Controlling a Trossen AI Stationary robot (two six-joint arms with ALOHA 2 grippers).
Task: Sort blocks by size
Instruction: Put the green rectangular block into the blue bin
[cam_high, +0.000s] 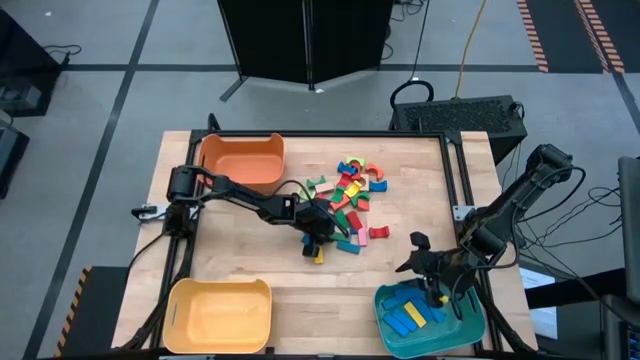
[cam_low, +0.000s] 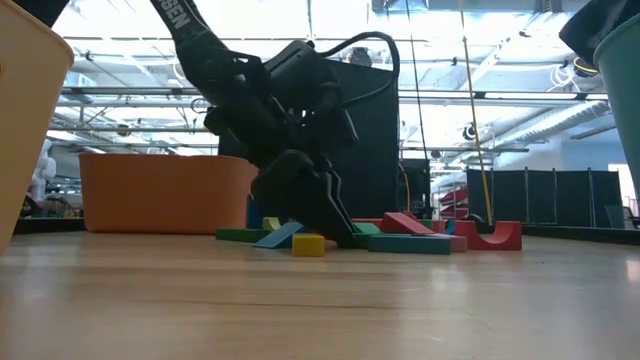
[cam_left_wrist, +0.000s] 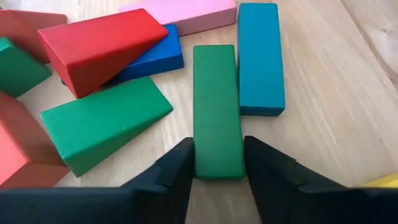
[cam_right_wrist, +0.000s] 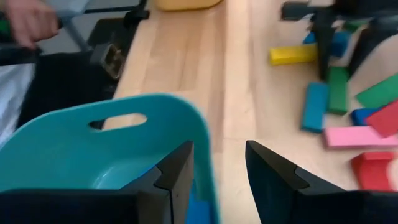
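Green bar (cam_left_wrist: 217, 112) clasped at its near end by left gripper (cam_left_wrist: 217, 168), at block pile's (cam_high: 350, 195) 7 o'clock edge. Right gripper (cam_right_wrist: 219, 171), fingers parted and empty, is held over teal bin's rim (cam_right_wrist: 155, 106); bare tabletop (cam_high: 300, 290) is seen between.

Yellow bin (cam_low: 25, 120) cut off, blurred

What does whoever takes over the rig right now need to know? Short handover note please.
Left tool: down at the near edge of the block pile, fingers on either side of a green bar; not lifted.
Right tool: over the teal bin, open, holding nothing.
Done: a few blue and yellow bars are in the teal bin.
Left: most blocks remain mid-table; orange bin and yellow bin show no blocks.
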